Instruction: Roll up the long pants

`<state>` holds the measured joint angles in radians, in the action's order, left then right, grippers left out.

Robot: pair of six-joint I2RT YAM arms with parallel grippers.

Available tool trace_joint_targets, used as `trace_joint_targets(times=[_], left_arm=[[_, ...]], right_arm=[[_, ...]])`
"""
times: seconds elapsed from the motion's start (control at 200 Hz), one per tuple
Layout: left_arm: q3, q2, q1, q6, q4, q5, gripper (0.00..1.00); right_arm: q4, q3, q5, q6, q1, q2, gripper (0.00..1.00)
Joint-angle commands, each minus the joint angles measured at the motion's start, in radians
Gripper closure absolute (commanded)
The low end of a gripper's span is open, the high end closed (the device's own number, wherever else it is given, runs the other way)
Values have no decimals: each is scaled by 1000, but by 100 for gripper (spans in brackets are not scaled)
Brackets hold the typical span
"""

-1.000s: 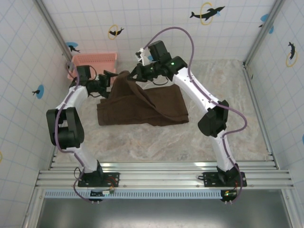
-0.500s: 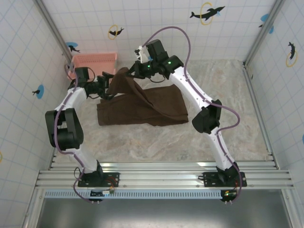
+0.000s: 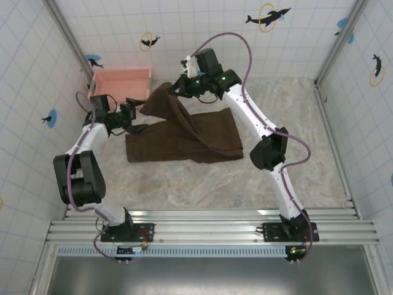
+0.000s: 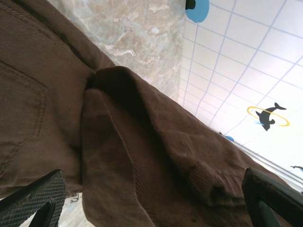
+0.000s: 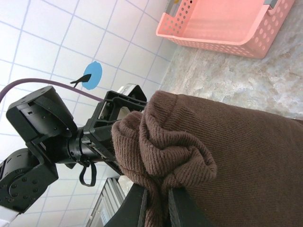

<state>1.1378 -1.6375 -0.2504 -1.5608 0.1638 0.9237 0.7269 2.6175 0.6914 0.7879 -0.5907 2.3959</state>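
The long pants (image 3: pixel 184 140) are dark brown and lie flat left of the table's middle. Their back-left part is pulled up into a raised fold (image 3: pixel 163 101). My right gripper (image 3: pixel 176 90) is shut on a bunched wad of that cloth (image 5: pixel 165 146), which is pinched between its two fingers (image 5: pixel 134 208). Just left of the fold my left gripper (image 3: pixel 140 115) stands wide open. Its two fingertips (image 4: pixel 33 198) sit at either side of the cloth (image 4: pixel 142 156), which spreads across the gap without being gripped. The right wrist view has the left gripper (image 5: pixel 111 125) right behind the wad.
A pink perforated basket (image 3: pixel 120 83) stands at the back-left corner, close behind the left gripper, and appears again as the basket (image 5: pixel 227 23) in the right wrist view. Tiled walls enclose the table. Bare marbled tabletop (image 3: pixel 295 123) lies right of and in front of the pants.
The left arm has drawn back to the left, still open. The right gripper has kept its hold and carried the raised fold slightly back.
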Motion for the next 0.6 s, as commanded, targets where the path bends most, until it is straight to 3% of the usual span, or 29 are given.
trace_joint_targets(times=[0.0, 0.165, 0.435, 0.595], left_arm=[[25, -15, 8, -33, -53, 24, 3], [49, -73, 14, -107, -121, 17, 2], [171, -158, 20, -119, -105, 19, 2], [166, -186, 33, -194, -214, 25, 3]], right_arm=[[-52, 41, 45, 0, -3, 22, 92], [-9, 35, 71, -45, -15, 16, 92], [3, 10, 94, -78, -39, 7, 92], [7, 10, 85, -88, -49, 9, 92]])
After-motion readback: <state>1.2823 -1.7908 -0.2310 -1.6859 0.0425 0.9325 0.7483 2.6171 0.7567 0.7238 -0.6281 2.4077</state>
